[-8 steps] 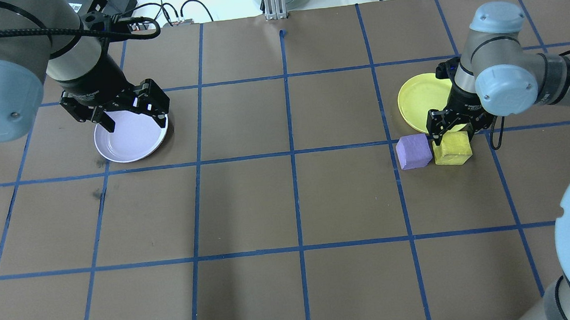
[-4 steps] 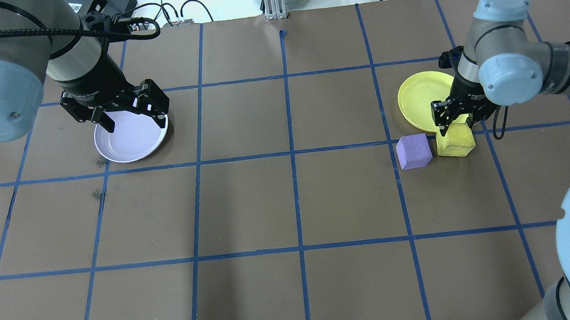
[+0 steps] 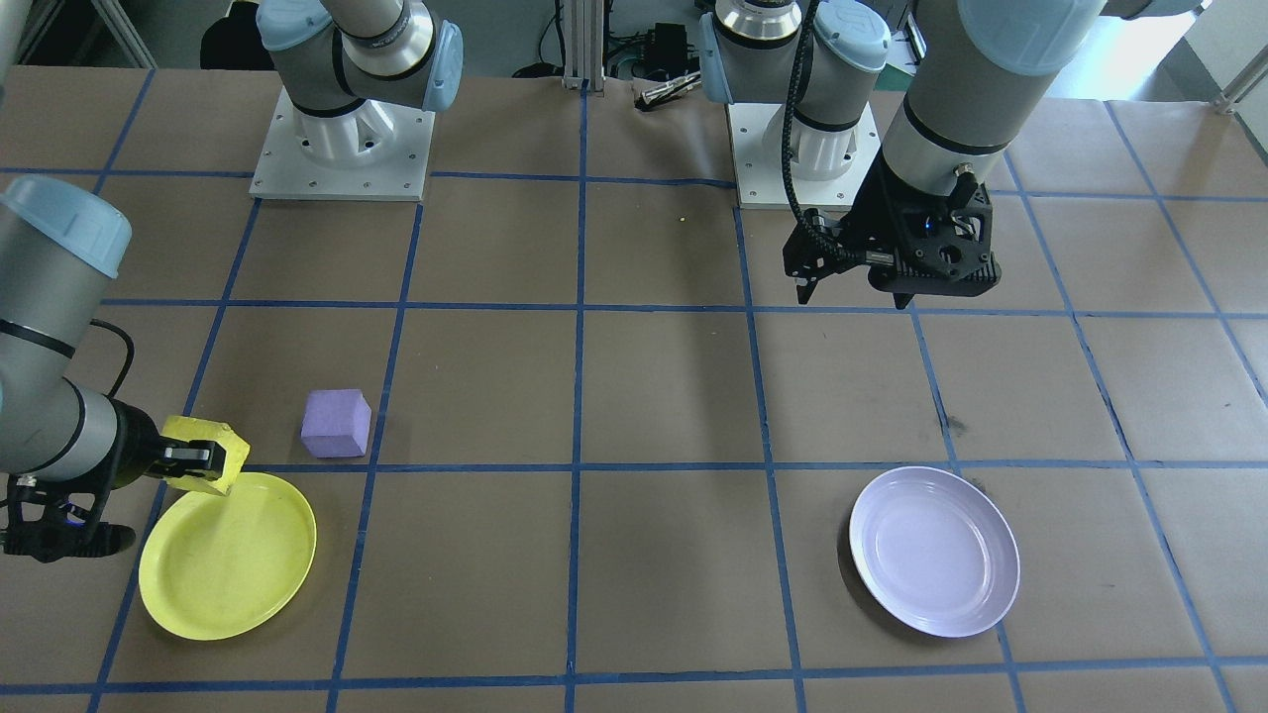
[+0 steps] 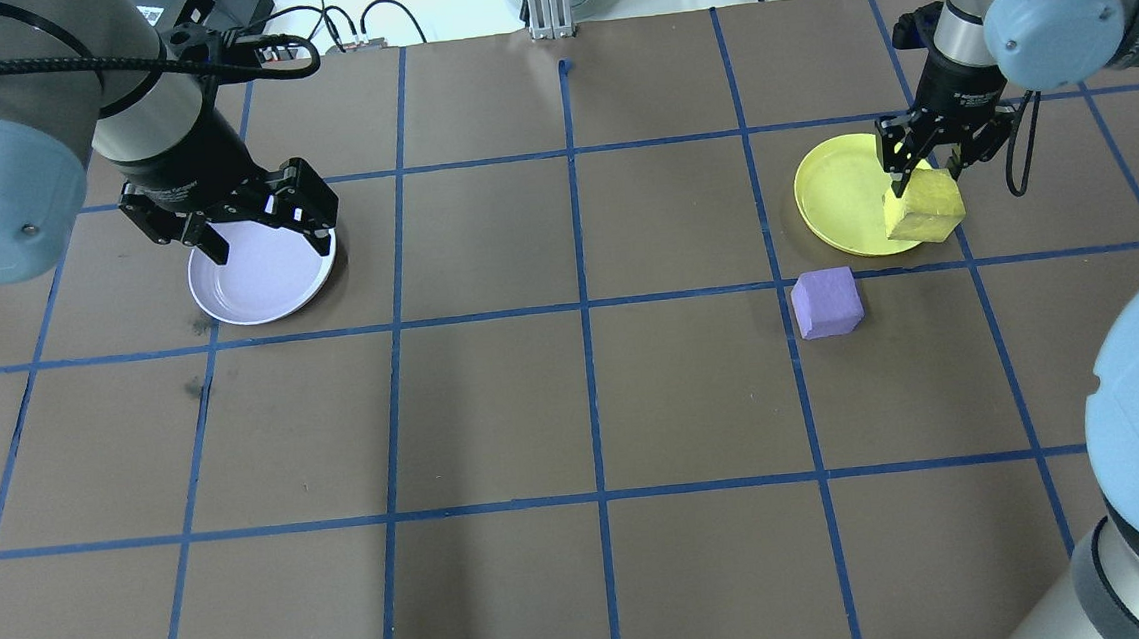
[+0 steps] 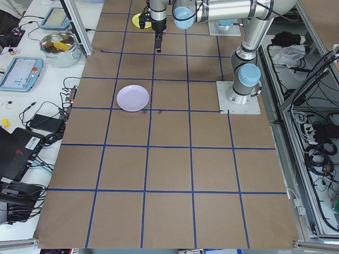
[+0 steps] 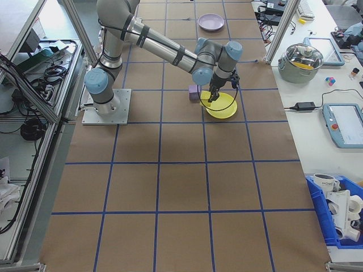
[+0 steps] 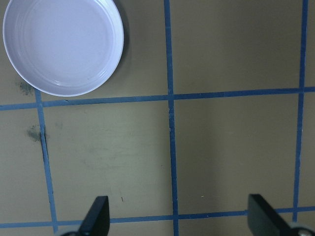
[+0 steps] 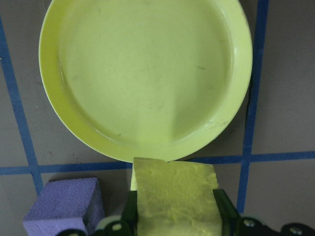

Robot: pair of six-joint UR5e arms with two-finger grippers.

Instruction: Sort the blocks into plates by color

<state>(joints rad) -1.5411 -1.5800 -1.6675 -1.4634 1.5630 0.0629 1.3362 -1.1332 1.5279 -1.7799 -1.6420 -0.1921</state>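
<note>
1. Setting: a table [image 4: 586, 409] covered in brown paper and divided into squares by blue tape lines, with cables and equipment along its far edge.
2. Right fingers [image 8: 224, 204]: closed on two opposite faces of the rough-textured yellow foam cube [image 4: 924, 209], which the right gripper [image 4: 922, 156] carries clear of the table, above the near rim of the round, shallow, bright yellow plastic plate [image 4: 847, 195].
3. Recommended step: carry the cube further in over the middle of the plate, lower it close to the plate floor, then part the fingers, so that the light foam neither bounces nor tips over the rim.
4. Rough-textured lavender-purple foam cube [image 4: 827, 302]: rests on the table just beside the yellow plate, outside it, untouched.
5. Left fingers [image 7: 96, 216]: spread wide and empty; the left gripper [image 4: 231, 215] hangs above the table near the round pale lavender plastic plate [image 4: 261, 281], which holds nothing.
</note>
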